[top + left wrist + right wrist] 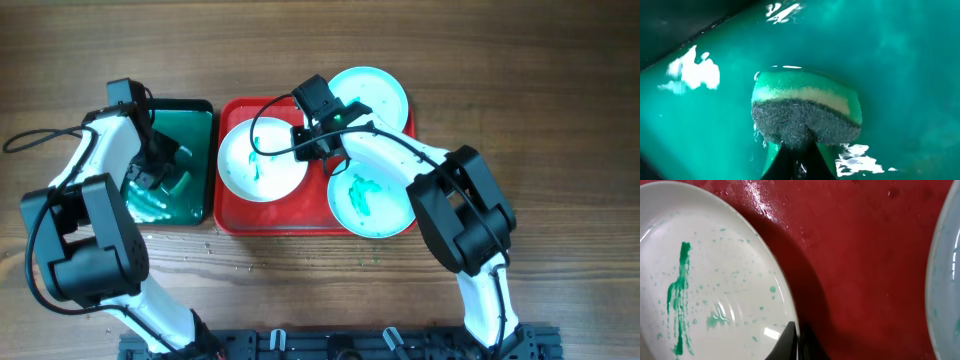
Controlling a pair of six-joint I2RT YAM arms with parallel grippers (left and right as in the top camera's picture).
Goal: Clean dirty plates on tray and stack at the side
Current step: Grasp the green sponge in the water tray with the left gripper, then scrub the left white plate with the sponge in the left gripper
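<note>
The red tray (237, 215) holds three smeared plates: a white plate (262, 160) at its left, a pale aqua plate (372, 95) at the back right and another aqua plate (372, 203) at the front right. My right gripper (303, 142) is shut on the white plate's right rim; the wrist view shows its fingers (796, 337) pinching the rim of the white plate (705, 280) over the red tray (860, 255). My left gripper (165, 172) is over the dark green tray (193, 115) and is shut on a green-and-yellow sponge (805, 110).
The dark green tray (900, 60) holds shallow water with glints. It stands right beside the red tray's left edge. Bare wooden table (560, 120) lies to the right of the red tray and in front of both trays.
</note>
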